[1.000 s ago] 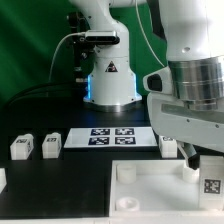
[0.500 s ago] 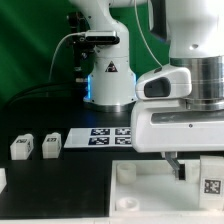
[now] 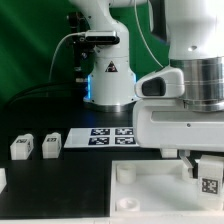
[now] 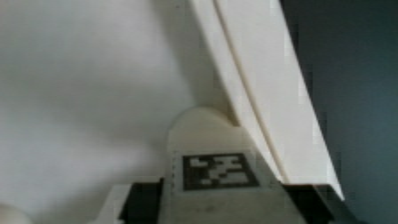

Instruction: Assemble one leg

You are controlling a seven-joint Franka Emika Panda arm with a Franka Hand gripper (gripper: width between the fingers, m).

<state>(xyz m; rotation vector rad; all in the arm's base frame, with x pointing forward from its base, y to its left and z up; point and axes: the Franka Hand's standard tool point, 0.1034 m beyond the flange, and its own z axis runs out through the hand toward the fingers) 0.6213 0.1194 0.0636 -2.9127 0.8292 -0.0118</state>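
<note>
My gripper [image 3: 203, 172] is at the exterior view's right, shut on a white leg [image 3: 210, 180] with a square tag on its face. It holds the leg over the right side of the large white tabletop [image 3: 150, 195], close to its surface. In the wrist view the leg [image 4: 217, 150] sits between my two black fingers [image 4: 146, 202], tag toward the camera, beside the tabletop's raised rim [image 4: 263, 90]. Two more legs [image 3: 21, 147] [image 3: 51, 146] stand on the black table at the left.
The marker board [image 3: 110, 138] lies behind the tabletop. Round sockets [image 3: 125, 172] show at the tabletop's left corners. Another white part [image 3: 2, 178] shows at the left edge. The arm's base [image 3: 110, 80] stands at the back.
The hand has turned, and now covers most of the leg that stood right of the marker board. The held leg is now in the grip, shifted only slightly.
</note>
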